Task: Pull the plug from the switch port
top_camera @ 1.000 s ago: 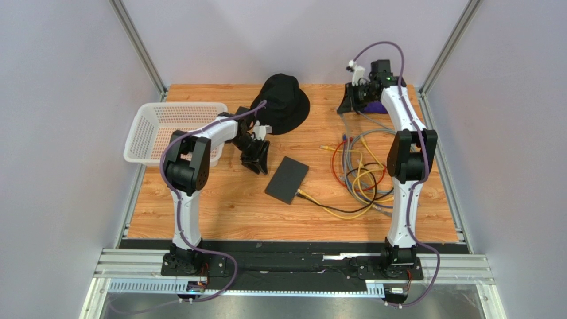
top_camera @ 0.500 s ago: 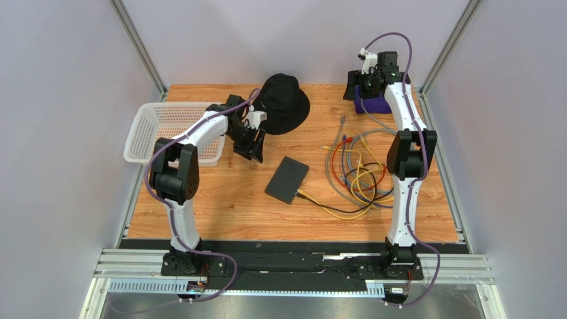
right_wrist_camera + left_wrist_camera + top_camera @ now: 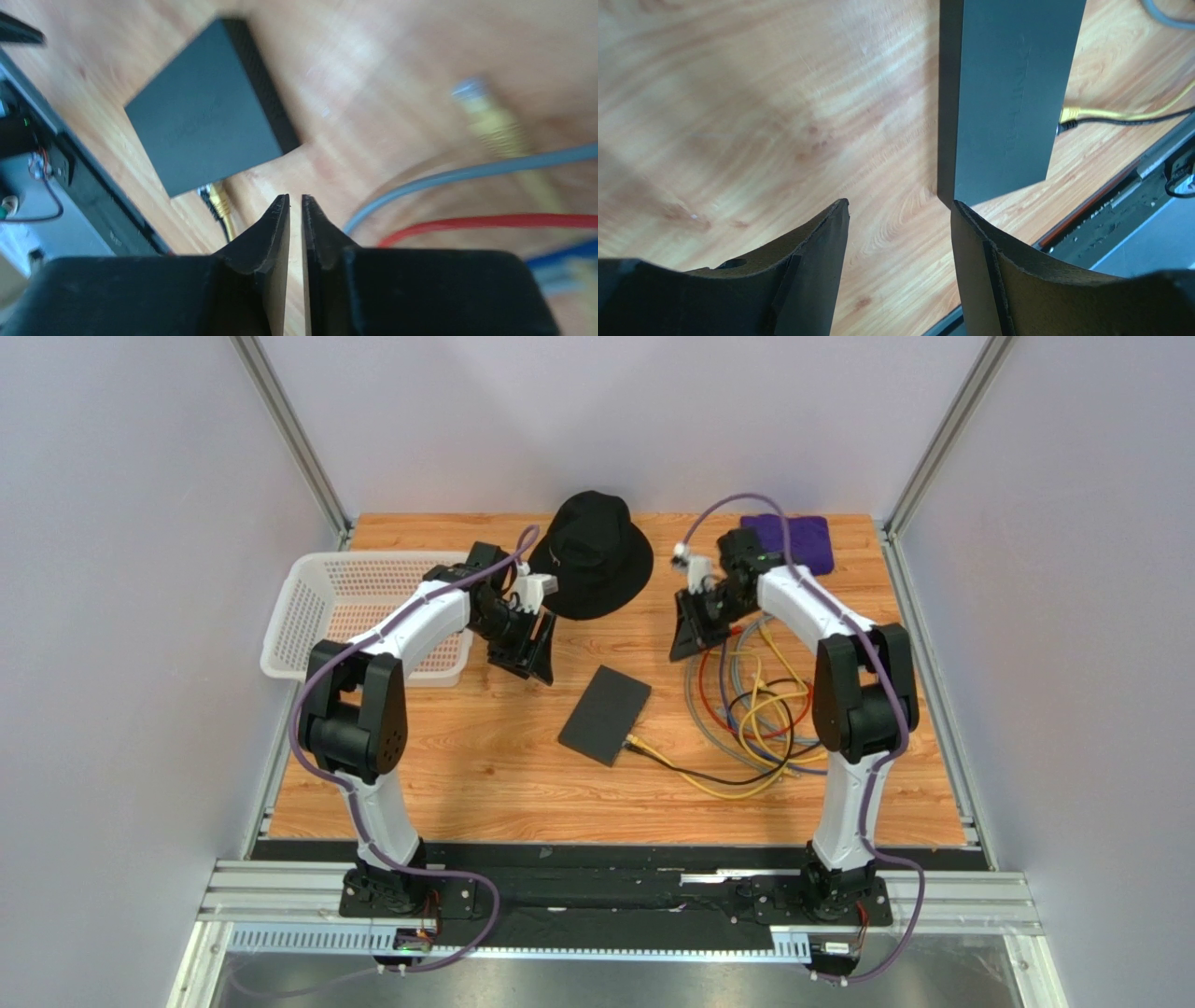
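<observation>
The switch (image 3: 606, 714) is a flat matte-black box lying mid-table. A yellow plug (image 3: 638, 745) sits in its near edge next to a black cable. My left gripper (image 3: 530, 651) hovers up-left of the switch, open and empty. In the left wrist view the switch (image 3: 1008, 98) lies ahead of the right fingertip, with the yellow plug (image 3: 1073, 113) at its right edge. My right gripper (image 3: 690, 637) hangs up-right of the switch. Its jaws are all but shut, with a thin slit and nothing between them. The right wrist view shows the switch (image 3: 203, 112) and the plug (image 3: 219, 199) ahead-left of the fingertips (image 3: 280, 207).
A tangle of loose cables (image 3: 758, 707) lies right of the switch, under the right arm. A black bucket hat (image 3: 596, 553) sits at the back centre. A white basket (image 3: 365, 609) is at the left and a purple pouch (image 3: 788, 539) at the back right.
My right arm has swung from the purple pouch at the back right, forward and left over the cables, opening and closing again. My left gripper has drawn back a little and widened.
</observation>
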Controlling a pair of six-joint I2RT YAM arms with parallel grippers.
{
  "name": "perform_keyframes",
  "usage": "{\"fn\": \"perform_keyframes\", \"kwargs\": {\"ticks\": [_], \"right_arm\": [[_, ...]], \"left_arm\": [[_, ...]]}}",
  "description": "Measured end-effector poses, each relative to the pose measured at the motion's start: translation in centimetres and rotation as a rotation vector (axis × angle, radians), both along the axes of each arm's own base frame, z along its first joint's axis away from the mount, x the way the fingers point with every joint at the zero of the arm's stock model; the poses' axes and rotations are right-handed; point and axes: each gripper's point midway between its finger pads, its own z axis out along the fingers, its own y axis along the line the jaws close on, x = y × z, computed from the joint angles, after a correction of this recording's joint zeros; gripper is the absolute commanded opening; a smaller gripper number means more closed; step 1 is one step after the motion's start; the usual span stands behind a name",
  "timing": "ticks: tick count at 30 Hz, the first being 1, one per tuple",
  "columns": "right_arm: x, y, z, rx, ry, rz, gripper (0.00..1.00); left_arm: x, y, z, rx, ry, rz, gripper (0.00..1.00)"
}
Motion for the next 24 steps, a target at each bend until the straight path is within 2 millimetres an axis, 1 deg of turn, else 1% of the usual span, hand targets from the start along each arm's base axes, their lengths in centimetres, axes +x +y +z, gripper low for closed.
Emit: {"fn": "perform_keyframes", "kwargs": {"ticks": [2,4,6,9,12,16,17,19,20,21,22,24], "right_arm": [[-3.3,1.6,-2.6,-0.022,0.088,0.053,0.07],[-5.5,2.3,-4.1,-0.041,0.157,0.081,0.05],[-6.4,2.7,-5.1,-0.059,0.192,0.096,0.04],[-6.5,3.5,-6.2,-0.082,0.206,0.11,0.02],[-5.5,4.8,-7.2,-0.093,0.206,0.122,0.02],[-2.3,7.0,-8.1,-0.103,0.155,0.132,0.01],[-1.6,7.6,-8.0,-0.1,0.138,0.134,0.01],[0.0,8.9,-7.3,-0.083,0.092,0.138,0.06],[0.7,9.4,-6.8,-0.073,0.067,0.141,0.1],[1.4,9.9,-6.1,-0.061,0.036,0.145,0.24],[1.7,10.1,-5.7,-0.054,0.021,0.149,0.32],[2.0,10.3,-4.7,-0.037,-0.012,0.167,0.45]], "left_arm": [[-0.9,0.2,-0.4,-0.001,0.011,0.001,0.63],[-1.7,0.3,-0.7,0.001,0.02,0.003,0.63],[-2.6,0.5,-1.0,0.003,0.028,0.001,0.63],[-3.0,0.3,-1.0,0.001,0.025,-0.004,0.63],[-2.9,0.0,-0.9,-0.004,0.009,-0.01,0.63],[-2.7,-0.1,-0.8,-0.003,-0.001,-0.01,0.63],[-2.7,-0.1,-0.8,-0.002,-0.003,-0.011,0.63],[-2.5,-0.1,-0.9,0.003,-0.009,-0.009,0.63],[-2.4,0.0,-0.9,0.005,-0.013,-0.007,0.63],[-2.4,0.0,-1.0,0.007,-0.015,-0.005,0.64],[-2.3,0.0,-1.0,0.009,-0.015,-0.002,0.64],[-2.4,0.0,-1.1,0.009,-0.012,0.003,0.65]]}}
